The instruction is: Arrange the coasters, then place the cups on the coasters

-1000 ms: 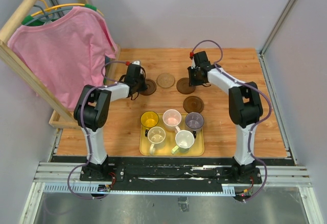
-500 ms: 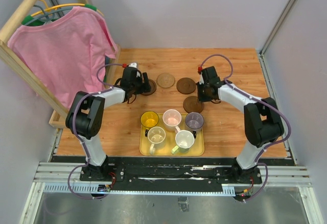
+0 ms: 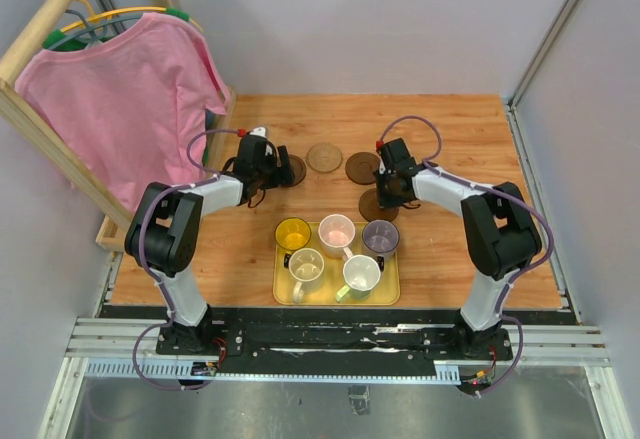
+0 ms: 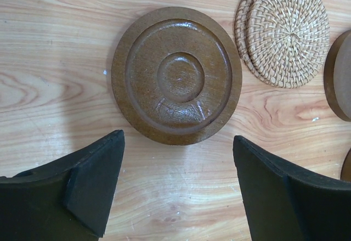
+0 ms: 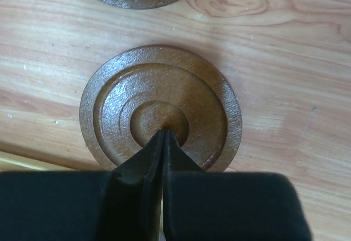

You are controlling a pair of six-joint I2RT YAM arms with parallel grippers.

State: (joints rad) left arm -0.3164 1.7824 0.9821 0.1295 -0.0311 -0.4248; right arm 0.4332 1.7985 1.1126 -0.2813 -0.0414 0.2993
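Since a second ago, our right arm has drawn nearer, from the far row to the dark brown round wooden coaster (image 5: 137, 98) just beyond the yellow rectangular tray (image 3: 337, 301). Our right gripper (image 5: 163, 134) has pinched fully closed on nothing, its tips at the coaster's turned centre dimple; we cannot tell whether they touch. Our left gripper (image 4: 176, 142) has spread wide and is empty, its black pads flanking the near edge of a glossy ringed wooden coaster (image 4: 176, 73) at the row's left end. Right of that lies a pale woven rattan coaster (image 4: 282, 29). The five small handled mugs (image 3: 336, 229) stand in the tray.
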